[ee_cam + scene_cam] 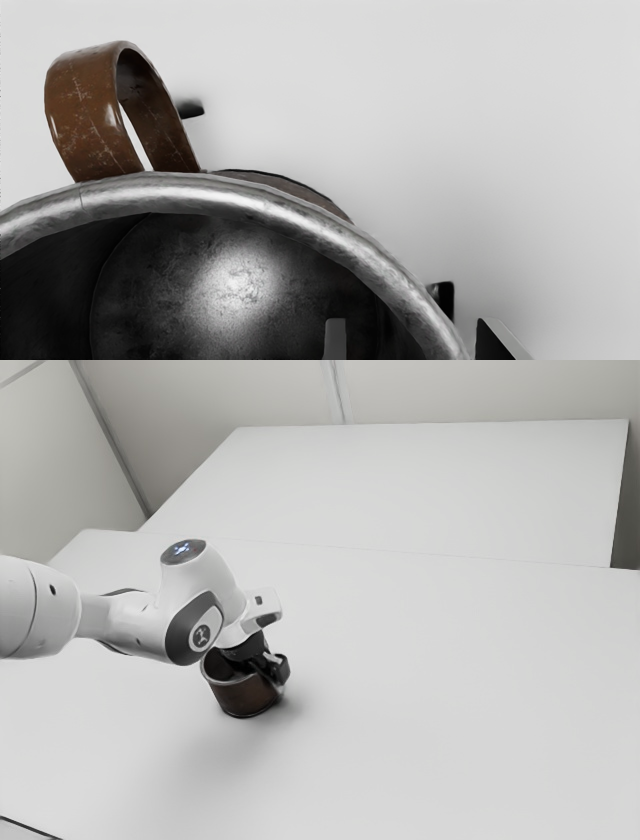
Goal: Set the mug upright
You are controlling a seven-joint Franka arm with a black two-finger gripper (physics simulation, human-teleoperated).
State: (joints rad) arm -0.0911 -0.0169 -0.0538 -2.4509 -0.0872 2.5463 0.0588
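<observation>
In the exterior view the brown mug stands upright (245, 695) on the table, its dark opening facing up. The gripper (268, 660) is at its rim, on the side toward the exterior view's right. Looking down into the mug (240, 285) in the wrist view, I see its shiny metal rim and dark inside, with the brown handle (90, 115) sticking out. The gripper (410, 335) straddles the wall there: one finger is inside the mug, the other outside, with gaps between them and the rim. Part of the mug is outside the wrist view.
The white table (450, 710) extends around the mug. Behind it lies another white surface (430, 480), with pale walls beyond. A dark edge (25, 826) shows at the exterior view's lower left corner.
</observation>
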